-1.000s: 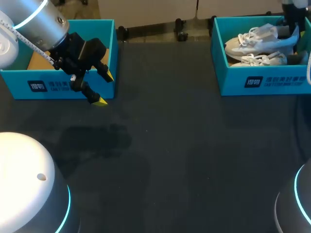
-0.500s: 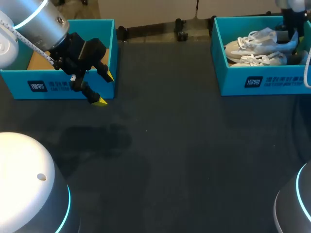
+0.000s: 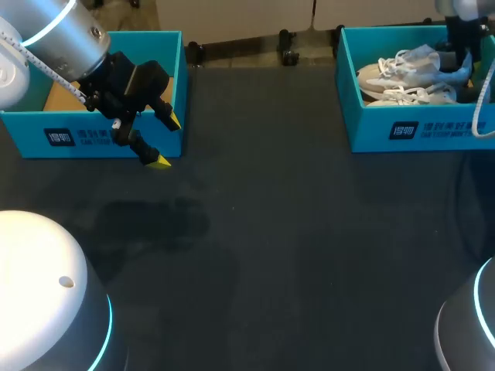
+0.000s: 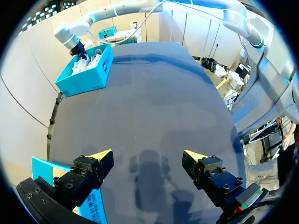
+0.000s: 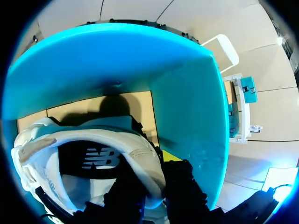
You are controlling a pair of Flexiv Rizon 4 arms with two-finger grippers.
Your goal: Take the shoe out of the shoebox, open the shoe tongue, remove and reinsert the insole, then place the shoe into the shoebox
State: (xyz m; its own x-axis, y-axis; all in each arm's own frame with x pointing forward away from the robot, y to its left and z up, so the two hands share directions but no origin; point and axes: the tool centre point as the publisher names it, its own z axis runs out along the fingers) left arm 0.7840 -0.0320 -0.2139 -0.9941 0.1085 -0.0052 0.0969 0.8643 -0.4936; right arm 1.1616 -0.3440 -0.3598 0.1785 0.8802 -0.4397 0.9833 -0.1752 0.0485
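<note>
Nearly done: right gripper (image 5: 152,179) clamps the white sneaker's (image 5: 93,140) heel inside the teal shoebox (image 5: 187,116); left gripper (image 4: 147,158) hangs open; only letting go of the shoe is left.

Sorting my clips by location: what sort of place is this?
Probably a robot lab bench: a left arm and right arm over a dark table, and a teal shoebox with a white shoe inside.

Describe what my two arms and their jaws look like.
Left arm: silver cylindrical links, glowing cyan ring, white dotted cable, black jaws with yellow wedge tips. Right arm: pale links, cyan ring, white cable alongside, black jaws.
</note>
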